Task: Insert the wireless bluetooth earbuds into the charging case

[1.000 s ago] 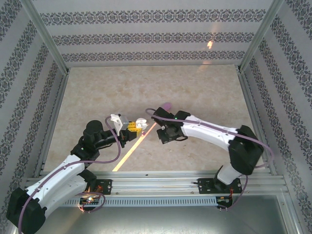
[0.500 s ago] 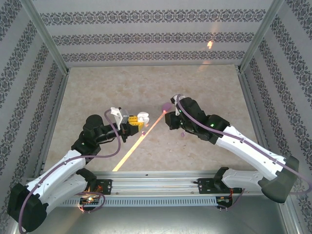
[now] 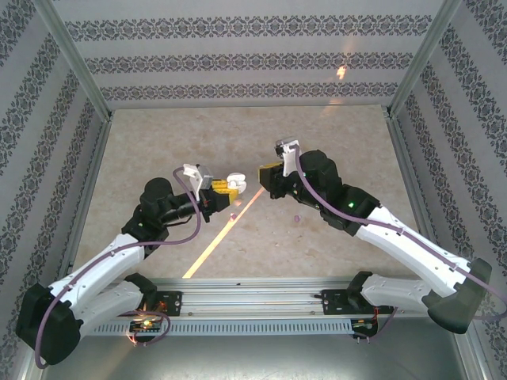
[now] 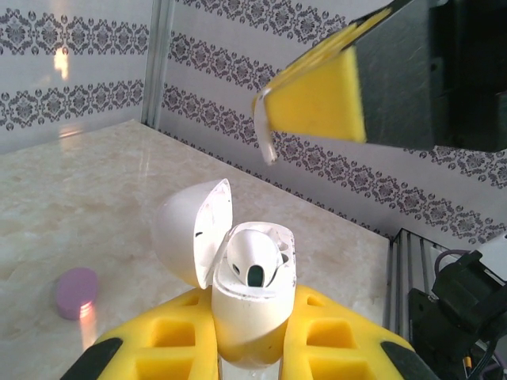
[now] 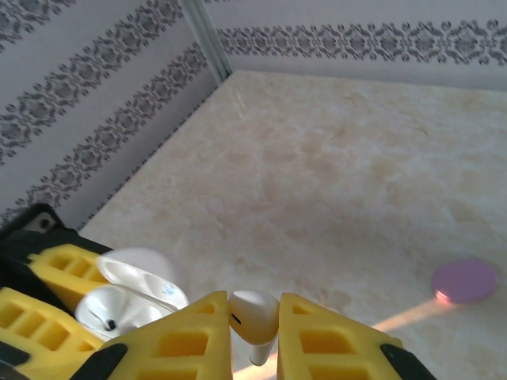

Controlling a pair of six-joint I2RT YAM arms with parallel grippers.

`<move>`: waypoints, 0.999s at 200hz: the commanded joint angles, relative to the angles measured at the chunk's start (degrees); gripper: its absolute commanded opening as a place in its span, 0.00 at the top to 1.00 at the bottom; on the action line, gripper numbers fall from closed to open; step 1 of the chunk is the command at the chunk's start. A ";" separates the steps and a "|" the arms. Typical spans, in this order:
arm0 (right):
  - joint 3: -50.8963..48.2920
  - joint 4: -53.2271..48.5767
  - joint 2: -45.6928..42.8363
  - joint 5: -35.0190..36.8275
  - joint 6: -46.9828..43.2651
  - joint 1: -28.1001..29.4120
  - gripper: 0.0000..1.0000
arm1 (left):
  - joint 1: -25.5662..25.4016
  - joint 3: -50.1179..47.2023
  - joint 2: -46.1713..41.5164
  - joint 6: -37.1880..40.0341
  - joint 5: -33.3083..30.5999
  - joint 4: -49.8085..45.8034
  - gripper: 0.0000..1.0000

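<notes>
My left gripper is shut on the white charging case, held upright above the table with its lid hinged open to the left. One whitish earbud sits in the case. My right gripper is shut on a second whitish earbud, stem pointing down. In the top view the right gripper faces the left gripper at close range, just right of the case. From the left wrist, the right gripper's yellow fingers hang above the open case.
A closed purple case lies on the marble table, also seen as a purple disc. A tiny purple earbud lies on the table under the right arm, another tiny purple earbud near the left gripper. Patterned walls surround the table.
The right arm has swung and lifted, carrying its earbud up to the left gripper's level. The left gripper has shifted slightly farther back with the open case.
</notes>
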 commanded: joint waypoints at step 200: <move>-3.52 13.69 4.29 -12.20 0.15 -0.11 0.85 | -1.35 3.15 3.17 -8.01 -2.47 7.44 1.00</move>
